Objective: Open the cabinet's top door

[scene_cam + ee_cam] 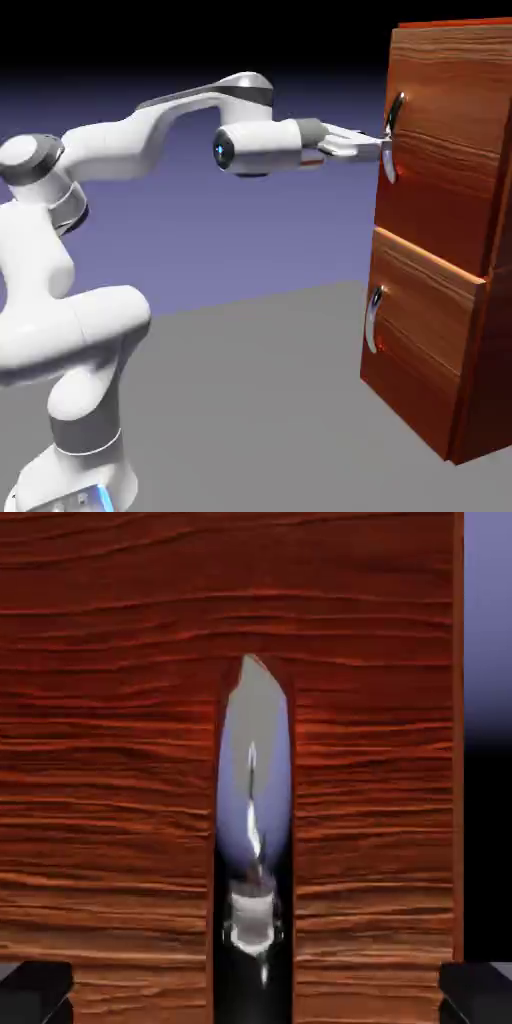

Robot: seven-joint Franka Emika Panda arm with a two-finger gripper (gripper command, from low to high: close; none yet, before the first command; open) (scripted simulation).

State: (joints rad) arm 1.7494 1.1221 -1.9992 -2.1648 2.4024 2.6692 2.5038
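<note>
The hand (384, 146) is being held level at the top door (445, 150) of the cabinet (440, 300), which is standing at the surface's (250, 400) right side. Fingers (35, 990) are being kept spread wide, straddling the silver handle (254, 812); nothing is being gripped. The door is lying flush.

Cabinet (440, 250) reddish-brown wood grain; handle (254, 812) mirror silver; arm (120, 150) white; table (250, 400) grey.
</note>
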